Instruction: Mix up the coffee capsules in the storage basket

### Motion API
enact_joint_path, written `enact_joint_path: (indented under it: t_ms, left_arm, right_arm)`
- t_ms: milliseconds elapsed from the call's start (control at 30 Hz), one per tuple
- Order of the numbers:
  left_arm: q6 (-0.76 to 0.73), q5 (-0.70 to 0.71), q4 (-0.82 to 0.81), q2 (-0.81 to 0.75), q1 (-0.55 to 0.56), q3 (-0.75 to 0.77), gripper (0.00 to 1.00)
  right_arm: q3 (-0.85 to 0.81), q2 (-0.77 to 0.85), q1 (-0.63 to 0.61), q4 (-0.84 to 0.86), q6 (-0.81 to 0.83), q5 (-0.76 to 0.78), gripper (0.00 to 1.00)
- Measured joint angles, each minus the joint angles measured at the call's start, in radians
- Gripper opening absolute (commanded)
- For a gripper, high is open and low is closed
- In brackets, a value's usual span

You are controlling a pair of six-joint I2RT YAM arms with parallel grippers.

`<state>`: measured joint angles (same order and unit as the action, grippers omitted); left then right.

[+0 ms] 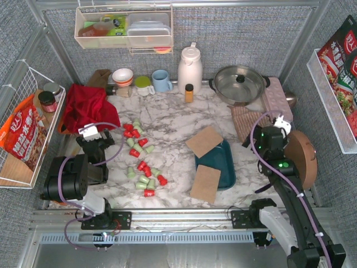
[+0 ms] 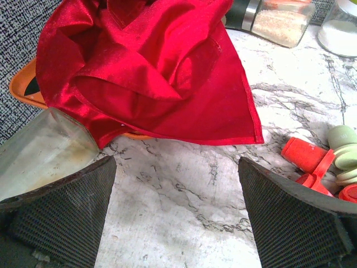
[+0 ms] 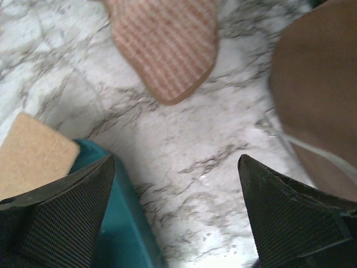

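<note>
On the desk (image 1: 173, 120), red and green capsules (image 1: 140, 159) lie loose left of the teal basket (image 1: 226, 163); left tool (image 2: 177, 184), by a red cloth (image 1: 86, 106), and right tool (image 3: 175, 184), by the basket, both gape empty, and cardboard sheets (image 1: 204, 140) lying across the basket could deflect dropped capsules.

Cardboard sheets (image 1: 204, 141) overlie the storage basket (image 1: 226, 163); bare tabletop (image 1: 175, 149) separates it from coffee capsules (image 1: 143, 166).
</note>
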<state>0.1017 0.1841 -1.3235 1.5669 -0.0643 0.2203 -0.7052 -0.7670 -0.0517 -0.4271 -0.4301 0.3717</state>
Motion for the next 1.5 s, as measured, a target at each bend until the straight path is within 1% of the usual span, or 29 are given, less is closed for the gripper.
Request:
enact_joint_path:
  t_ms: [133,367,500,567,700,767,867,967,1067,1133,1233,1333,1400,1500]
  left_arm:
    - [0.000,0.000,0.000,0.000,0.000,0.001,0.99]
    - [0.000,0.000,0.000,0.000,0.000,0.001,0.99]
    - [0.000,0.000,0.003,-0.004,0.000,0.001,0.99]
    - [-0.001,-0.002,0.041,-0.048,0.000,0.003,0.99]
    - [-0.010,-0.024,0.186,-0.248,0.007,0.055,0.99]
    - [0.035,-0.021,0.305,-0.366,0.013,0.117,0.99]
    - [0.143,0.030,0.512,-0.506,0.014,0.240,0.99]
    - [0.247,0.069,0.731,-0.571,0.012,0.371,0.99]
    - [0.324,0.066,0.938,-0.603,0.012,0.468,0.99]
    - [0.359,0.050,1.041,-0.633,0.012,0.511,0.99]
    - [0.371,0.024,1.114,-0.671,0.011,0.537,0.99]
    - [0.319,-0.031,1.140,-0.703,0.013,0.546,0.99]
    - [0.294,-0.055,1.132,-0.727,0.016,0.520,0.99]
    - [0.275,-0.066,1.114,-0.772,0.016,0.436,0.99]
  right_arm:
    - [0.047,-0.010,-0.087,0.052,-0.027,-0.036,0.94]
    - [0.043,-0.102,-0.322,0.148,-0.011,-0.046,0.94]
    - [0.011,-0.146,-0.384,0.187,-0.009,-0.046,0.95]
    - [0.011,-0.159,-0.404,0.215,-0.026,-0.046,0.96]
    - [0.032,-0.187,-0.445,0.267,-0.085,-0.038,0.96]
    - [0.055,-0.198,-0.467,0.293,-0.113,-0.031,0.96]
    - [0.085,-0.217,-0.500,0.340,-0.154,-0.020,0.96]
    - [0.104,-0.241,-0.515,0.377,-0.199,-0.014,0.96]
    - [0.140,-0.249,-0.519,0.419,-0.246,-0.010,0.96]
    - [0.176,-0.246,-0.521,0.454,-0.276,-0.009,0.96]
    - [0.224,-0.234,-0.523,0.502,-0.318,-0.004,0.96]
    - [0.262,-0.228,-0.523,0.572,-0.358,0.008,0.96]
    - [0.288,-0.232,-0.523,0.625,-0.386,0.014,0.96]
    - [0.311,-0.252,-0.523,0.680,-0.428,0.017,0.96]
